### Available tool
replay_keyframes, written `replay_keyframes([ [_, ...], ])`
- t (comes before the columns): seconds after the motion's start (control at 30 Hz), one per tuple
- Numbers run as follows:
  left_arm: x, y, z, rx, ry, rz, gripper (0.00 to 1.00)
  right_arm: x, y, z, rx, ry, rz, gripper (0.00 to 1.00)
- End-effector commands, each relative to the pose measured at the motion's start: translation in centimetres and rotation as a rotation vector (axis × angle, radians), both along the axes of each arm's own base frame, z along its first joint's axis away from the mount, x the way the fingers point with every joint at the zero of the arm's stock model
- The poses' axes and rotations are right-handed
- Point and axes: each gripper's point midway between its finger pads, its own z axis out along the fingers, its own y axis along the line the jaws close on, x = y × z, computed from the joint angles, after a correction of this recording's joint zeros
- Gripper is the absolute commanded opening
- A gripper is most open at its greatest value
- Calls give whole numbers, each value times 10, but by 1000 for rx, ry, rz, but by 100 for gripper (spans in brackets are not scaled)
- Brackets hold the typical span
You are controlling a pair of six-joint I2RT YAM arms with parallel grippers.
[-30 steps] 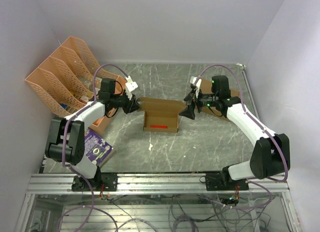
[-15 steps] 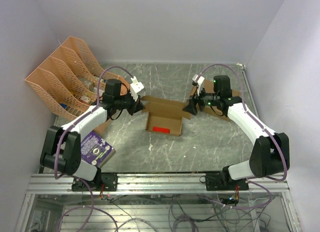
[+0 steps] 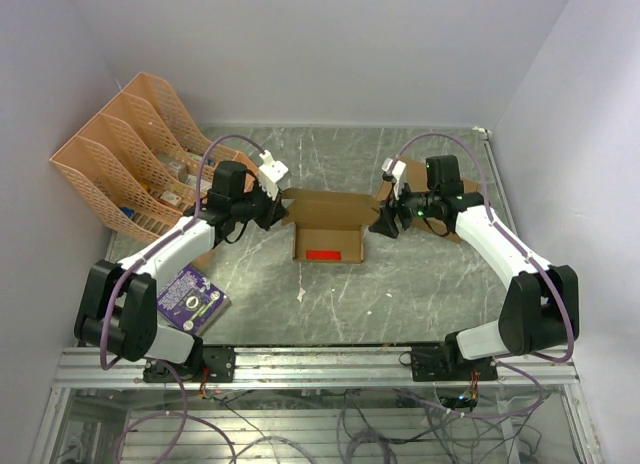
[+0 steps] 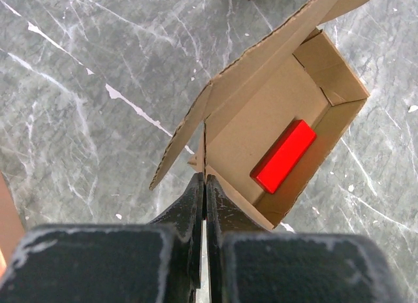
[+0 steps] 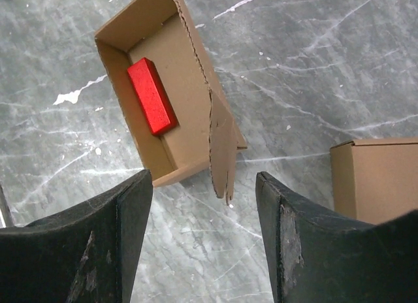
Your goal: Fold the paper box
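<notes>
Fingers, top view: those of the left gripper (image 3: 282, 213) meet at the left end of the paper box (image 3: 325, 232). Those of the right gripper (image 3: 382, 224) stand at its right end, too small here to judge their gap. Box sits mid-table (image 3: 400, 294), tray formed, lid panel open on the far side, red block (image 3: 322, 255) inside by the near wall. Orange file racks (image 3: 125, 159) far left; purple booklet (image 3: 190, 296) near the left arm's base.

Left wrist view: fingers (image 4: 194, 202) pressed together, pinching the thin upright side flap (image 4: 204, 149) at the box's end, with the card edge caught between the tips. Lid panel rises alongside. Red block lies against one long wall.

Right wrist view: fingers (image 5: 127, 215) spread wide, holding nothing. Opposite side flap (image 5: 222, 146) hangs loose in the gap, apart from both pads. Closed brown box (image 5: 375, 179) lies off to one side, apparently no part of the job.

Step in hand, by judgement: side flaps being taken, one at each end, ahead of closing the lid. Left flap secured, right flap not yet.

Next move, by judgement: right jaws to close on their flap. Both flaps then turn inward over the tray so the lid can come down and tuck. Calls for a light pinch and even pull. The card is thin and likely to crease, and the box may slide on the smooth table top.
</notes>
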Motion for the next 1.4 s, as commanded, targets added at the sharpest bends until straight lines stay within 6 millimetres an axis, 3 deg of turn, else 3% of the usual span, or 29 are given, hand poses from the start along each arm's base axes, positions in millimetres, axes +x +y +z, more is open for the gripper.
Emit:
replay_keyframes([
  [0.0, 3, -1, 12, -18, -30, 25, 7, 9, 1, 9, 7, -34, 31, 59],
  [0.17, 4, 0, 12, -19, -19, 39, 7, 18, 4, 6, 10, 1, 29, 35],
  [0.73, 10, -3, 15, -62, 23, 98, 7, 19, 6, -4, 2, 23, 9, 0],
  [0.9, 14, -4, 19, -132, 75, 185, 7, 28, 11, 0, 8, 19, -43, 0],
  [1.17, 33, 3, 24, -195, 52, 430, 7, 70, 29, 24, 16, -94, -197, 0],
  [1.37, 63, 8, 21, -179, -2, 561, 7, 109, 43, 10, 25, -98, -287, 0],
])
